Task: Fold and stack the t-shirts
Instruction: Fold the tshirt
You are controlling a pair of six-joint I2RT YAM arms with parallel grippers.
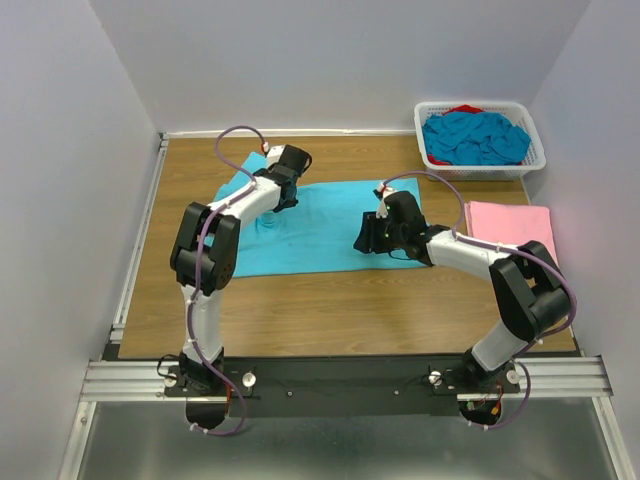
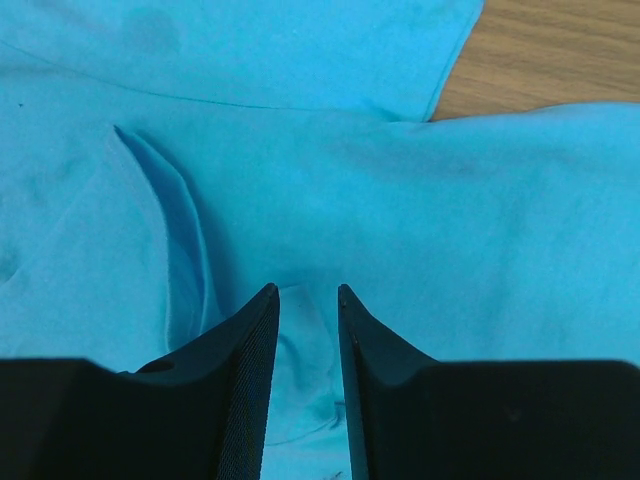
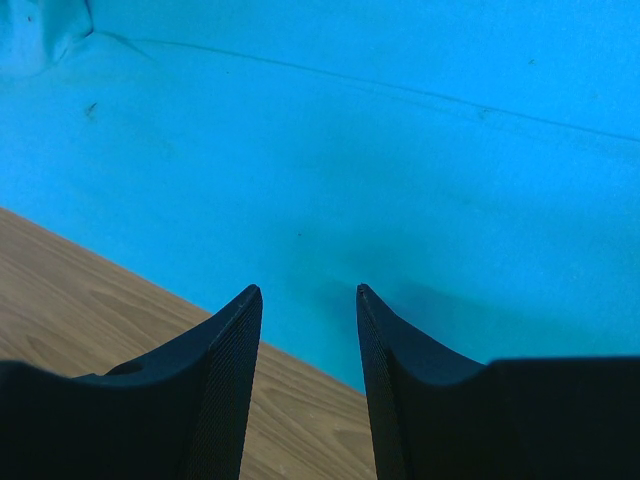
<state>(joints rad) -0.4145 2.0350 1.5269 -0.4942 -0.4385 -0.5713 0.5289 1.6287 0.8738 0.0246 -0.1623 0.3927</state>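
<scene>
A turquoise t-shirt [image 1: 320,225] lies spread flat across the middle of the table. My left gripper [image 1: 277,200] is low over its left part near a sleeve; in the left wrist view [image 2: 308,292] the jaws stand a narrow gap apart with a rumpled ridge of the shirt [image 2: 400,200] between the tips. My right gripper [image 1: 365,243] is at the shirt's near hem; in the right wrist view [image 3: 308,290] it is open and straddles the hem of the shirt [image 3: 400,150], wood under the left finger. A folded pale pink t-shirt [image 1: 510,225] lies at the right.
A white lattice basket [image 1: 535,158] at the back right holds a heap of turquoise shirts [image 1: 475,138] and something red. Grey walls close in the table at left, back and right. A metal rail [image 1: 140,230] runs along the left edge.
</scene>
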